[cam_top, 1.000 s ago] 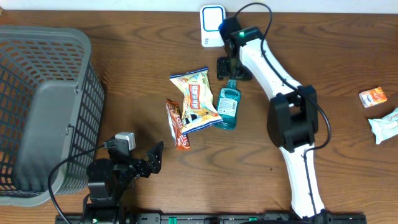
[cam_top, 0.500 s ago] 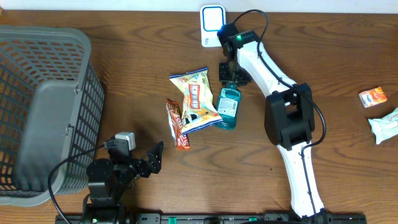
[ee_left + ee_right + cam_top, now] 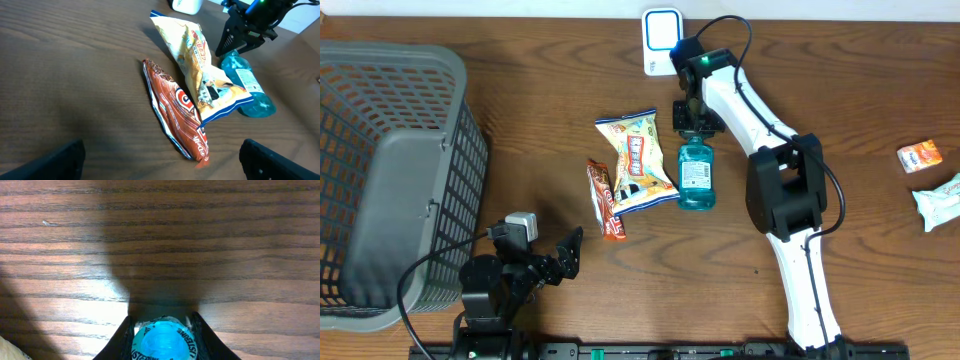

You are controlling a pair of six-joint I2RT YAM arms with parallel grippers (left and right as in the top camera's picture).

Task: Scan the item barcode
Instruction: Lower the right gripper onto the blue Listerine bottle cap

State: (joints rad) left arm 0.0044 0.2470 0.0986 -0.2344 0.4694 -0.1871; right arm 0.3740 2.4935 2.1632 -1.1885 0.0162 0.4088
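Overhead: see right arm (image 3: 760,120) run from base at near table edge up to a bent elbow right of centre, then slant fwd-left, wrist close to white scanner (image 3: 662,40) at far edge. Find right gripper (image 3: 694,128) just near-side of that wrist, tipped down onto cap end of mouthwash bottle (image 3: 696,178). Find bottle lying flat on table (image 3: 520,100), approx. centre, cap toward far edge, label up, long axis straight near-to-far. Note snack bag (image 3: 636,160) right beside bottle on its left; touching or just overlapping, can't tell from above. Left of bag, see reddish bar wrapper (image 3: 604,202), one edge tucked under bag.

Right wrist view: see both fingers (image 3: 125,336) hard against opp. sides of blue cap, cap filling gap betw. them. Closed down narrow, gripping bottle by cap. Beyond cap, only wood grain and shadow.

Low at near-left, by base, find left gripper (image 3: 570,255) aimed toward the items but well apart from them. In left wrist view, see its fingers (image 3: 50,160) at the two bottom corners, spread wide, lower end of reddish bar wrapper showing betw. them.

Elsewhere: grey basket (image 3: 390,180) at left edge; orange packet (image 3: 920,156) and white packet (image 3: 940,200) far right, well apart from bottle.
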